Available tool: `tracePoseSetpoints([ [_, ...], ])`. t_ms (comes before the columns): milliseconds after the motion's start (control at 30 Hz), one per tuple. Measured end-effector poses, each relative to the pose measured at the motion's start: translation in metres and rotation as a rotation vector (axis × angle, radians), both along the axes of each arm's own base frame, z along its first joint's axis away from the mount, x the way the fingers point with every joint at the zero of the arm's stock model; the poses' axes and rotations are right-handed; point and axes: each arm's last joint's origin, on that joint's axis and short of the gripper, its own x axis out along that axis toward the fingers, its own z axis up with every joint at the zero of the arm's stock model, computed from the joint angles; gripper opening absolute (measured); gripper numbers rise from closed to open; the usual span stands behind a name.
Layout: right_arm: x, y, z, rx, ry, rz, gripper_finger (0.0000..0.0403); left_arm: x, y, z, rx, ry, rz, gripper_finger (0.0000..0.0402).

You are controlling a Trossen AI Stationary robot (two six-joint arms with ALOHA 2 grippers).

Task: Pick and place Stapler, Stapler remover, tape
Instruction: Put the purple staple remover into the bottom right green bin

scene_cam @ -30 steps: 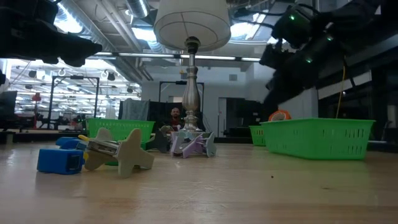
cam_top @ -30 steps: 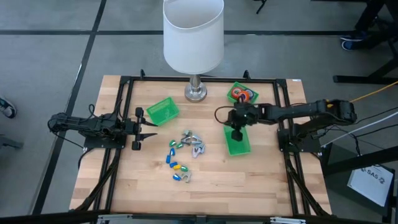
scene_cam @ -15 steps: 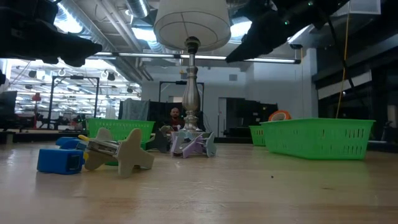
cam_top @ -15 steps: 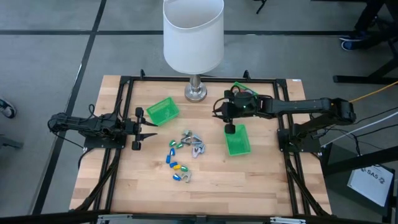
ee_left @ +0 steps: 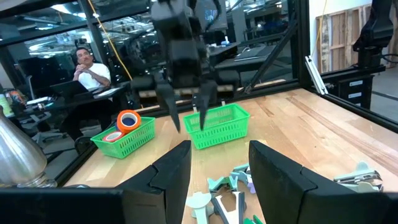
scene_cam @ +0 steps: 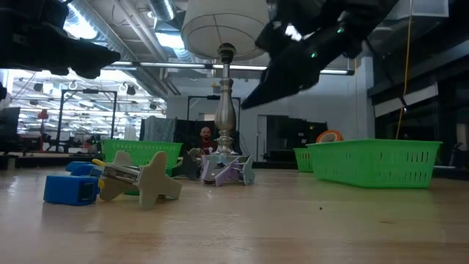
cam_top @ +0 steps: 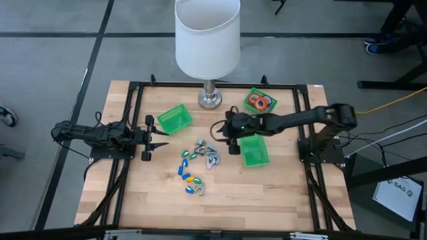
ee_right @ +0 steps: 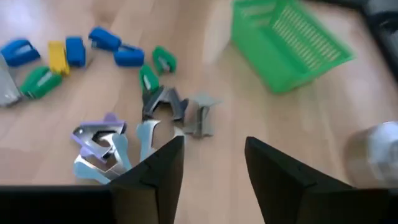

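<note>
We are carrying our right gripper (cam_top: 231,141) over the middle of the wooden table (cam_top: 280,193), its fingers standing apart with nothing between them, heading toward the heap of silvery-grey claw-shaped staple removers (cam_top: 207,153), which we judge to be the next pick. The small blue, yellow and green oblong staplers (cam_top: 189,175) are lying loose just beside that heap, nearer the table's front edge. The ring-shaped tape rolls in red and orange (cam_top: 259,102) are sitting inside the green plastic bin by the lamp base (cam_top: 261,99), sorted away so they need no more handling. Another green mesh bin (cam_top: 254,150) is resting just beside our right gripper, and a third green bin (cam_top: 175,118) is near our left side, presumably waiting for the other kinds.

Our left gripper (cam_top: 162,137) is waiting at the table's left, fingers parted and empty.

Compared with a second ago, our right gripper is no longer over the nearer green bin; it is opening up and swinging toward the removers.
</note>
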Motion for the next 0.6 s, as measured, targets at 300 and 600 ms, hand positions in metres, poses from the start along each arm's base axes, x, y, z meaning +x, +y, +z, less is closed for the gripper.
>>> tracePoseSetpoints([
  [300, 0.025, 0.000, -0.021, 0.007, 0.139, 0.001, 0.0176, 0.000, 0.000, 0.000, 0.000, 0.000, 0.000, 0.0157],
  [600, 0.058, 0.011, -0.020, -0.029, 0.141, 0.004, 0.0176, 0.000, 0.000, 0.000, 0.000, 0.000, -0.001, 0.0157],
])
